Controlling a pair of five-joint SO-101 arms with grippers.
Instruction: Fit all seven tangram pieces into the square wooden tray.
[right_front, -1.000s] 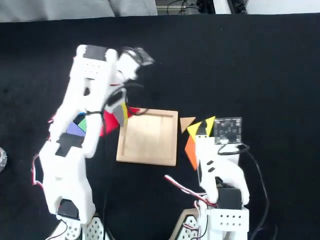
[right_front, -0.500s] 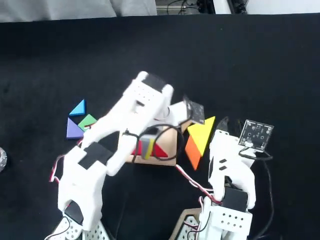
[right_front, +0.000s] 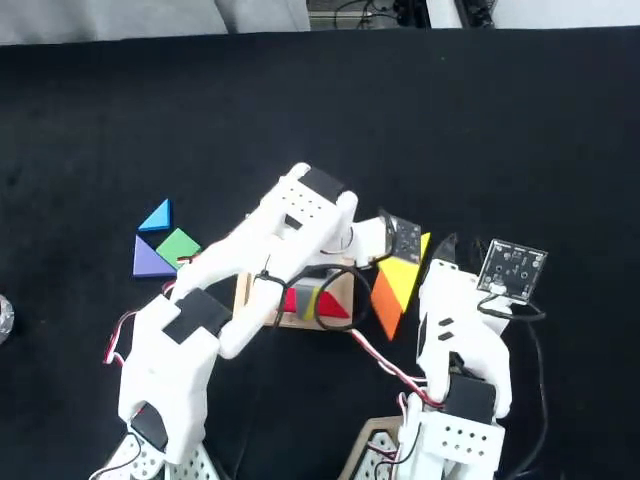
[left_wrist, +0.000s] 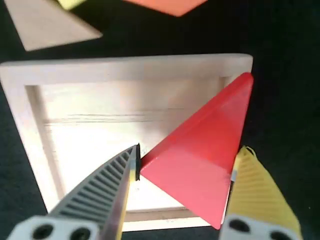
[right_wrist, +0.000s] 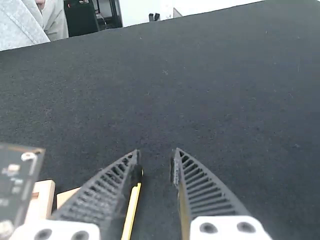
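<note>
My left gripper (right_front: 315, 303) hangs over the square wooden tray (right_front: 243, 290), shut on a red triangle (right_front: 334, 307). In the left wrist view the red triangle (left_wrist: 200, 150) sits tilted between the grey and yellow fingers of the left gripper (left_wrist: 189, 150), above one corner of the tray (left_wrist: 125, 67). An orange piece (right_front: 384, 296) and a yellow triangle (right_front: 404, 272) lie just right of the tray. Blue (right_front: 157, 217), green (right_front: 180, 243) and purple (right_front: 148, 260) triangles sit far left. My right gripper (right_front: 440, 244) stands beside the yellow triangle, its fingers slightly open and holding nothing (right_wrist: 156, 160).
The left arm's white body (right_front: 280, 250) covers most of the tray in the high view. A plain wooden triangle (left_wrist: 47, 25) lies outside the tray near the orange piece (left_wrist: 167, 5). Black cloth stretches bare behind and to the right.
The left arm has swung right from the tray's left side with the red triangle and now holds it over the tray. The right arm shifted slightly, then stayed still.
</note>
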